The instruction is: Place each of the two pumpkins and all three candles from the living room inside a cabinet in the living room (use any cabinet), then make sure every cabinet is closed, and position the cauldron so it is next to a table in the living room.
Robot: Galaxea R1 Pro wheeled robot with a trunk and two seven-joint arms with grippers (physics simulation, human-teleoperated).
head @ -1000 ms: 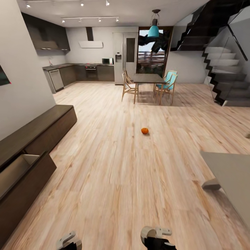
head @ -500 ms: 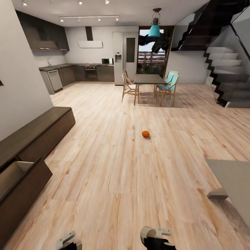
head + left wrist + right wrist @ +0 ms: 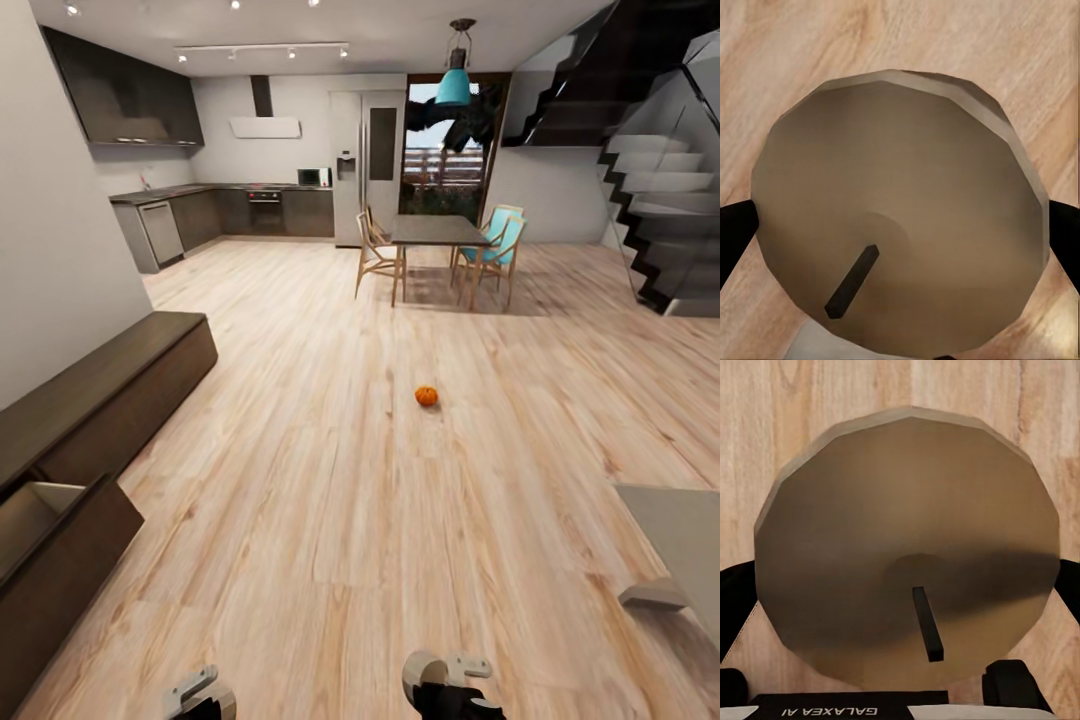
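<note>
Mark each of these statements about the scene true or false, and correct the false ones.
1. A pumpkin lies on the floor. True.
2. The left gripper is empty. False: it holds a candle.
3. The right gripper holds a candle. True.
4. Every cabinet front is closed. False: the nearest compartment stands open.
5. The pumpkin sits on the dining table. False: it is on the floor, nearer the robot.
</note>
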